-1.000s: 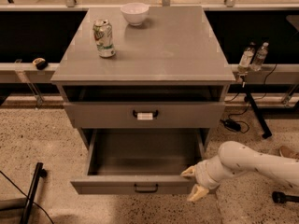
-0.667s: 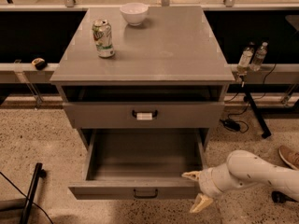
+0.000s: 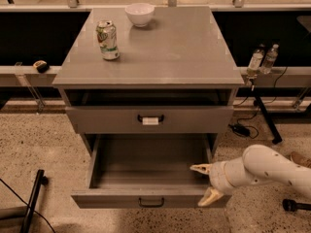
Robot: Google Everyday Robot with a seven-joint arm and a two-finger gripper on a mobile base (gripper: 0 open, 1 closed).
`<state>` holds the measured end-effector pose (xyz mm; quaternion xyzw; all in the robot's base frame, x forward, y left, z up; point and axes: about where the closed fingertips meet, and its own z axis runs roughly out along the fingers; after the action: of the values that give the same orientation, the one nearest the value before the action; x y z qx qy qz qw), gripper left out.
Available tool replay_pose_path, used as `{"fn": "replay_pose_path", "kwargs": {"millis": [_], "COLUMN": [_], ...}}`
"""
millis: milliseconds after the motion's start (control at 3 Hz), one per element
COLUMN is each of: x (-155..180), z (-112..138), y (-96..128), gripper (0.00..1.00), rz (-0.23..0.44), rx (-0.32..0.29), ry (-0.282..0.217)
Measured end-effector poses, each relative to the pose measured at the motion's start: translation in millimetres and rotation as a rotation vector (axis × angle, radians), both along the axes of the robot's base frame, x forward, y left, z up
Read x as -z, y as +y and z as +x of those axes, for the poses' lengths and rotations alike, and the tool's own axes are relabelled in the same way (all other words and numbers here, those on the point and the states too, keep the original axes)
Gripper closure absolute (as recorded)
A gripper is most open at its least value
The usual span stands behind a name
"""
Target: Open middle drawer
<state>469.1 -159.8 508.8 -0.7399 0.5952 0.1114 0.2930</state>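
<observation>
Robot lab: pincer (image 3: 199,186) at middle drawer (image 3: 112,198)

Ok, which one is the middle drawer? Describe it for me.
Find the grey cabinet, then the drawer with the white-tagged handle. The middle drawer is right below it: pulled out, with a plain untagged black handle, and the gripper at its right front corner.

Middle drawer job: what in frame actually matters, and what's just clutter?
Job:
- middle drawer, pulled out
- its black handle
- gripper, at the drawer's front right corner, fingers apart

Lying about:
- soda can and white bowl on the cabinet top
- top drawer, partly open
- two bottles off to the side
</observation>
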Motion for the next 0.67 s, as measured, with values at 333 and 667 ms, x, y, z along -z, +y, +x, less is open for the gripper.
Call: {"fn": "replay_pose_path", "kwargs": {"millis": [333,667], "x": [-9,13], "z": [40,83], "y": [5,15], "gripper": [0.50,0.73], "rz": [-0.005,-0.019], "rx": [0.010,0.034], "ry": [-0.011,0.011]}}
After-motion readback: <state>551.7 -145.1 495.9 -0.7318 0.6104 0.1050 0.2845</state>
